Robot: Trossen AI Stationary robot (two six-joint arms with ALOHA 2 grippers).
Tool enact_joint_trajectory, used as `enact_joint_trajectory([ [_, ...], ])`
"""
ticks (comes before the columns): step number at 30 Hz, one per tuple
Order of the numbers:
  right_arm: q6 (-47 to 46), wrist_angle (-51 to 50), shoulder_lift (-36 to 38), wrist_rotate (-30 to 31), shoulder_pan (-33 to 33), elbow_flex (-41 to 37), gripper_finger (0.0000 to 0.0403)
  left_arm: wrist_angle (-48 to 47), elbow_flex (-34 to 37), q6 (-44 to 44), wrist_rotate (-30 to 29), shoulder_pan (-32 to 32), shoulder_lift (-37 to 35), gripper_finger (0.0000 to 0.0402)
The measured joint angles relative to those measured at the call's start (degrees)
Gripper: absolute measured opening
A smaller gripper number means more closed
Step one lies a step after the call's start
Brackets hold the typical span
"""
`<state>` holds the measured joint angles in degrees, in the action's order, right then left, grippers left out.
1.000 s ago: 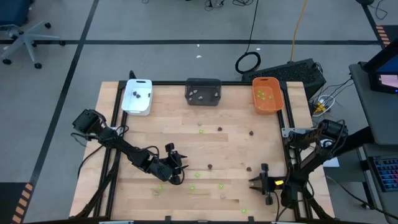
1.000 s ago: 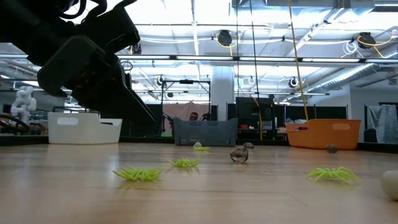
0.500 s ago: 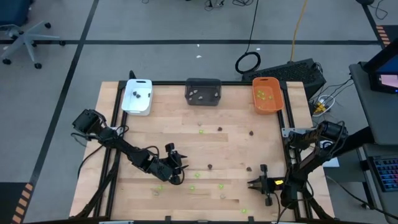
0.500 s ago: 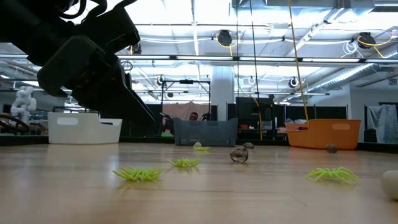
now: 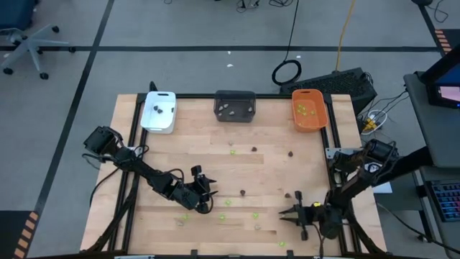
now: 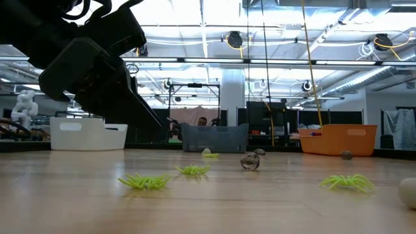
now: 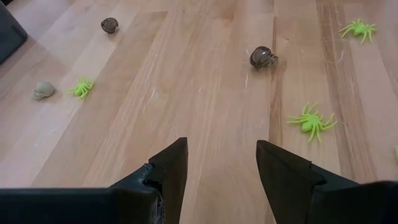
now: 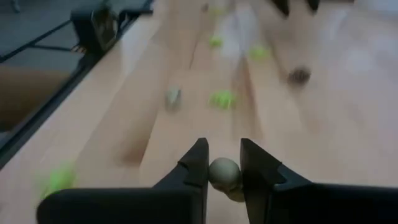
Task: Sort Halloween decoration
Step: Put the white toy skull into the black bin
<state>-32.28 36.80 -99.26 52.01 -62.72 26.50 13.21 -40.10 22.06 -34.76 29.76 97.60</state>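
Observation:
The decoration pieces lie scattered on the wooden table: lime green spiders (image 7: 311,121) (image 6: 144,182), dark brown pieces (image 7: 262,57) and pale beige ones (image 7: 43,91). My left gripper (image 7: 221,152) (image 5: 203,188) is open, low over bare wood at the near-left middle of the table, and touches nothing. My right gripper (image 8: 224,163) (image 5: 290,214) is near the table's near-right corner and is shut on a pale beige piece (image 8: 224,174). In the low view only my left arm (image 6: 91,65) shows. My right gripper pinches the round pale beige piece (image 8: 224,169) between its two fingers (image 8: 198,163), one on either side of it. The fingers reach about level toward the table's left. Whether the piece is off the wood I cannot tell.
Three trays stand along the far edge: white (image 5: 159,111) at the left, dark grey (image 5: 235,106) in the middle, orange (image 5: 309,109) at the right, each with a few pieces inside. A black frame (image 5: 133,144) borders the table. Loose pieces lie between my two grippers.
My right gripper has moved toward the table's left edge and slightly toward the near edge, most of it in the last half second. My left arm has kept still, and the loose pieces lie where they were.

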Motion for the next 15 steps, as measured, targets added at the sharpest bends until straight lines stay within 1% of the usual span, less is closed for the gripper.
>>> enact_joint_trajectory([
  [2,6.45,4.11,0.00,0.26,1.95,0.02,0.0040,0.00,0.00,-0.11,0.00,0.00,0.00,0.0189],
  [9,33.29,19.04,0.03,0.21,10.33,0.05,0.0040,0.02,0.00,-0.49,-0.50,-0.11,0.00,0.0189],
  [15,56.88,28.75,0.09,0.21,17.29,0.11,0.0041,0.14,0.00,-3.98,-3.53,-0.44,0.00,0.0189],
])
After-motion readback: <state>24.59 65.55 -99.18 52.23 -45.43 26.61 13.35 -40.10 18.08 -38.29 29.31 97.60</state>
